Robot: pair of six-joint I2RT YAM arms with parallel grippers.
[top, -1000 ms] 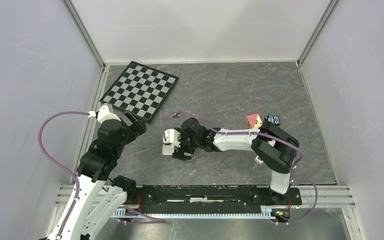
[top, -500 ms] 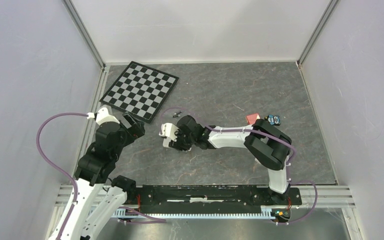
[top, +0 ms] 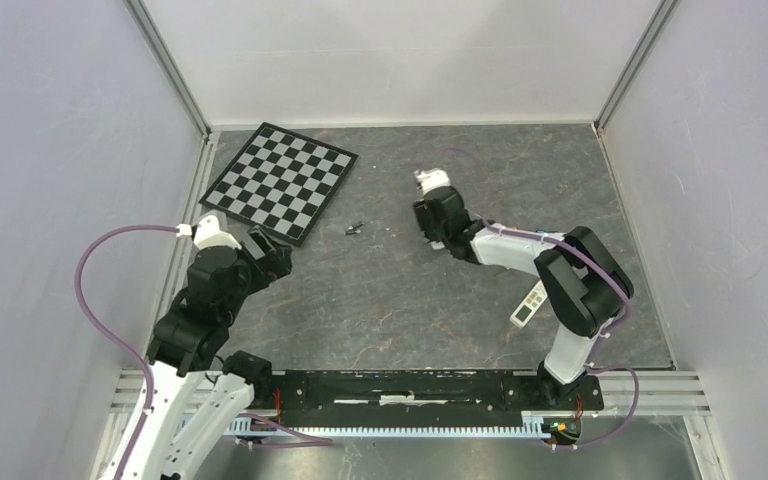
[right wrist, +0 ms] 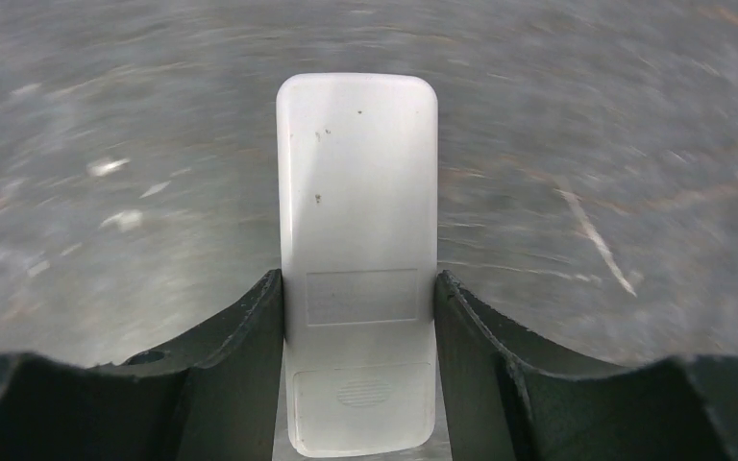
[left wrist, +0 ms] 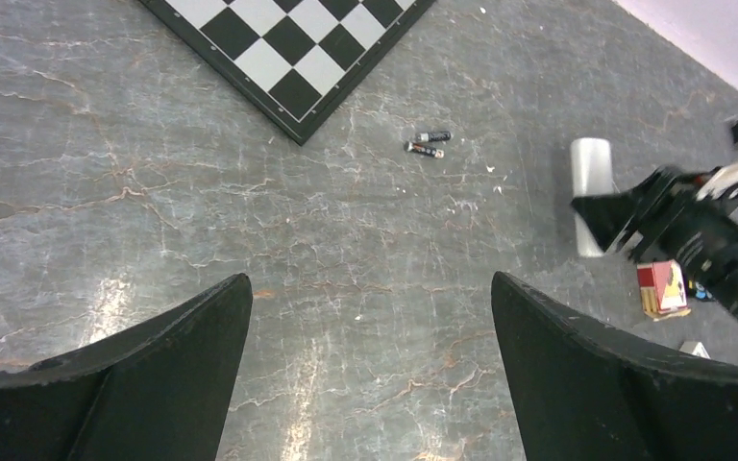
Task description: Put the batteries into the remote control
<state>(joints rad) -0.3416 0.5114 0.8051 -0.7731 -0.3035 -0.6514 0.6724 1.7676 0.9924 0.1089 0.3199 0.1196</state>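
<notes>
Right gripper [right wrist: 358,280] clamping the remote control [right wrist: 357,173] back-up, well apart from the chessboard [top: 280,180]; left gripper [left wrist: 367,283] spread wide. Best laid flat, compartment upward, near the batteries [left wrist: 430,144] beside the chessboard.

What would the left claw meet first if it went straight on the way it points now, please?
Likely the bare table, since the open left claw tilts down at it; the batteries lie farther along, near the chessboard. Depth is unclear.

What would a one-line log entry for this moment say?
right gripper: shut on remote, back side showing | left gripper: open, empty | batteries: two on table by chessboard, not loaded
</notes>
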